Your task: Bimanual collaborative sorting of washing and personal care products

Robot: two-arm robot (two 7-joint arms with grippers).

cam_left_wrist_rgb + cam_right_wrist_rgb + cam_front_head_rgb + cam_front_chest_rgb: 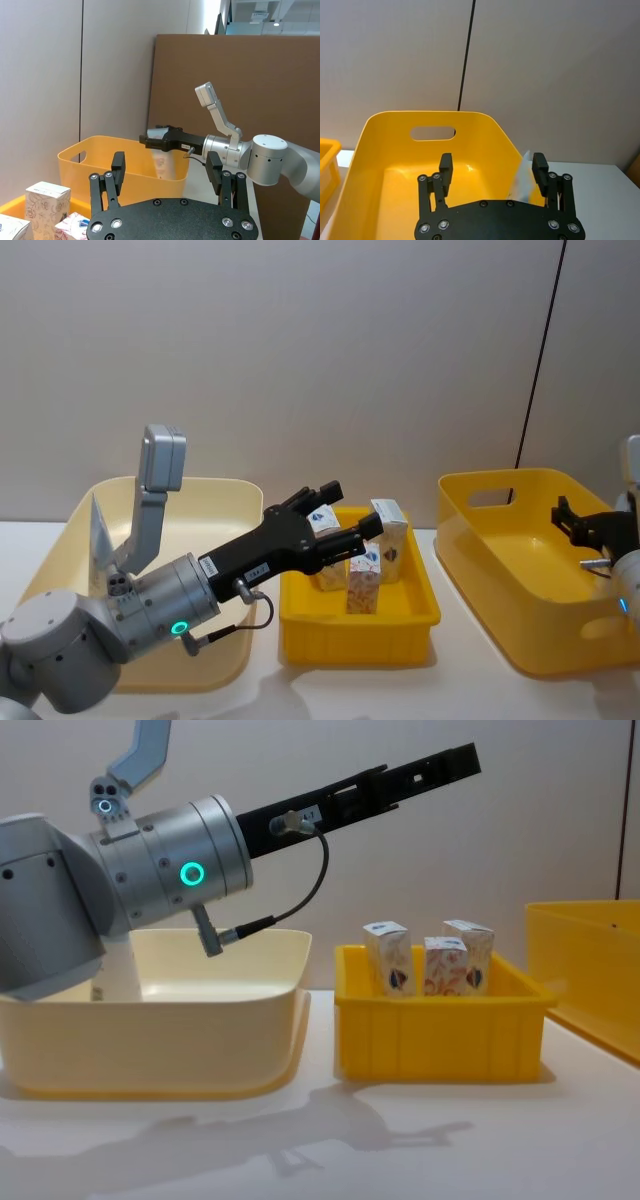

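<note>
The left gripper [346, 510] hangs over the cartons [388, 537] standing in the small yellow bin [360, 635], fingers spread and empty. The right gripper [492, 161] is over the large yellow bin [382, 147], fingers apart. A blurred tube [519, 177] shows beside one finger.

No lettering is reading clearly anywhere. A small white sticker [210, 565] is sitting on the body of the left gripper [345, 512], left of centre in the head view, and its dark marks are too small to make out. The cartons [388, 530] at centre are showing blue and orange print, with no legible words.
</note>
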